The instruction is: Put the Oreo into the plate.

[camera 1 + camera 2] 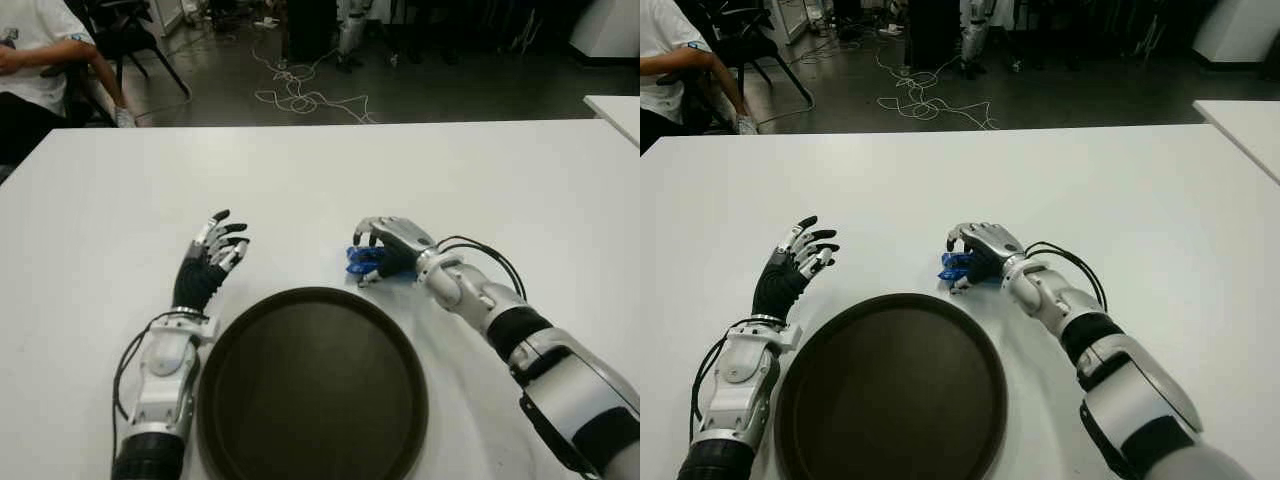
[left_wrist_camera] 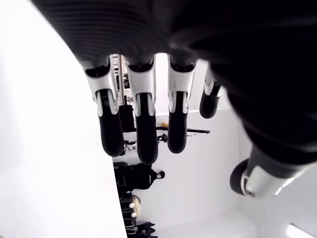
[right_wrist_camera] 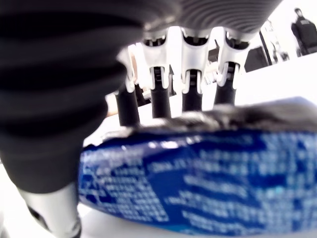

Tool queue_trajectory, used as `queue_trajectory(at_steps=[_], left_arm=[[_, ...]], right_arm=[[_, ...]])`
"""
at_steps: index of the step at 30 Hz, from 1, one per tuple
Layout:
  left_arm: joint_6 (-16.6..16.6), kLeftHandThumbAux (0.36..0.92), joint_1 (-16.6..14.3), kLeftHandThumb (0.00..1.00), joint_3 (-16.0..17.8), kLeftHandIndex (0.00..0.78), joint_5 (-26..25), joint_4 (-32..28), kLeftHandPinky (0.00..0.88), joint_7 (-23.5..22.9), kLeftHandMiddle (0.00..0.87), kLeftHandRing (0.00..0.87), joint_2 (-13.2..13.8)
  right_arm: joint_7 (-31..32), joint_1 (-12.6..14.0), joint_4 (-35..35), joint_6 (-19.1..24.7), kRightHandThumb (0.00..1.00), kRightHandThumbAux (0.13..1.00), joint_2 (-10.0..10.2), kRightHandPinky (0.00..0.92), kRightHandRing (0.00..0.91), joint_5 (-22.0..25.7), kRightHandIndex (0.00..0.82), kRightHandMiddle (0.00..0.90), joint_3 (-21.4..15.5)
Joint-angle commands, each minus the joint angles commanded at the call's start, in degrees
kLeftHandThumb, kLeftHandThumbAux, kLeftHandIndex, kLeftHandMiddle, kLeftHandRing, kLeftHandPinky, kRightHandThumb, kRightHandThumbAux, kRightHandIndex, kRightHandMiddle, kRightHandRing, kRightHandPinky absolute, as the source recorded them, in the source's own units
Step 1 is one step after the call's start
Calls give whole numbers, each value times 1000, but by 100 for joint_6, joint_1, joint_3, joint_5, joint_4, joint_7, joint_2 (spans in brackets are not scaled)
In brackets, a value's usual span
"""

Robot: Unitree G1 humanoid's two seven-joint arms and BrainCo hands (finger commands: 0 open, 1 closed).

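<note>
The right hand (image 1: pixel 385 245) has its fingers curled over the blue Oreo pack (image 1: pixel 362 262), not yet clamped on it as it lies on the white table (image 1: pixel 420 170), just beyond the dark plate's (image 1: pixel 312 385) far right rim. The left hand (image 1: pixel 210 262) shows open-fingered left of the plate.

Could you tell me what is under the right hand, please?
The blue Oreo pack lies under the right hand, whose fingers curl over it on the white table. The palm covers the rest of the pack.

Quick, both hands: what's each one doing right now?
Left hand: open, fingers spread, holding nothing, left of the plate.
Right hand: still open around the Oreo pack, beyond the plate.
</note>
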Motion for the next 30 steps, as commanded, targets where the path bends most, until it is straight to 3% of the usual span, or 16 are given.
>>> queue_trajectory(at_steps=[7,12,30], left_arm=[[23,587,13,391,-7,114,-13,-36,326,3,266,295,-12],[26,581,16,392,-10,116,-46,-48,319,-24,269,296,-20],[49,593,54,396,-18,120,-50,-140,321,24,273,296,-42]], right_arm=[[-583,66,-96,579,120,878,50,552,574,-138,505,590,1],[-662,167,-357,910,166,869,61,636,656,-81,535,666,-87],[184,507,-1279,1434,175,876,25,756,766,212,620,758,-399]])
